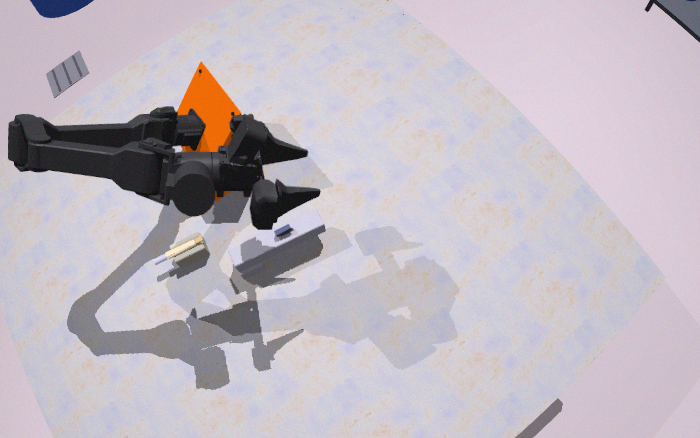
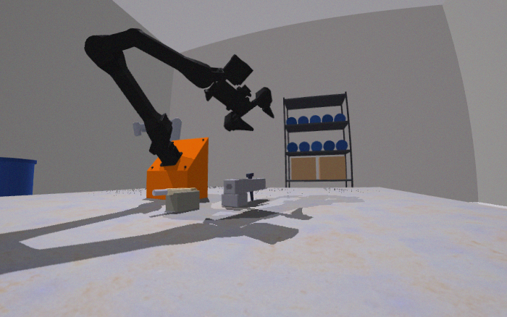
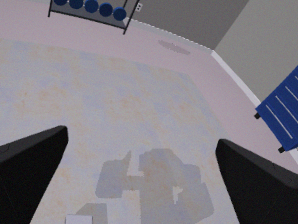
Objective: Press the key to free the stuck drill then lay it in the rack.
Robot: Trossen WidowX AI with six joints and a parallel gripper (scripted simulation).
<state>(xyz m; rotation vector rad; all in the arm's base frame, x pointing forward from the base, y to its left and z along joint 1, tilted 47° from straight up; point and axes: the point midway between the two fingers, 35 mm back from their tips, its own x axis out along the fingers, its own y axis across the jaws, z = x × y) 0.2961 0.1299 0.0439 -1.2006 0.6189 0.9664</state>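
Observation:
The tan drill (image 1: 184,247) with its pale grey shank lies in the small grey-green rack (image 1: 192,257) (image 2: 182,202), its shank sticking out at the left end. The long grey block (image 1: 305,222) (image 2: 242,185) stands to the right of the rack. The dark blue key (image 1: 283,230) (image 2: 249,175) stands a little above the block's top, and its thin stem shows below the block in the exterior view. A pale corner, seemingly the block's, shows at the wrist view's bottom edge. My gripper (image 1: 313,173) (image 2: 263,123) (image 3: 144,140) is open and empty, high above the table and tilted forward.
The orange base (image 1: 209,103) (image 2: 198,161) stands behind the rack and block, under the arm. A shelf unit (image 2: 317,126) with blue round things and boxes stands far back. A blue barrel (image 2: 17,177) is at the far left. Arm shadows cover part of the tabletop.

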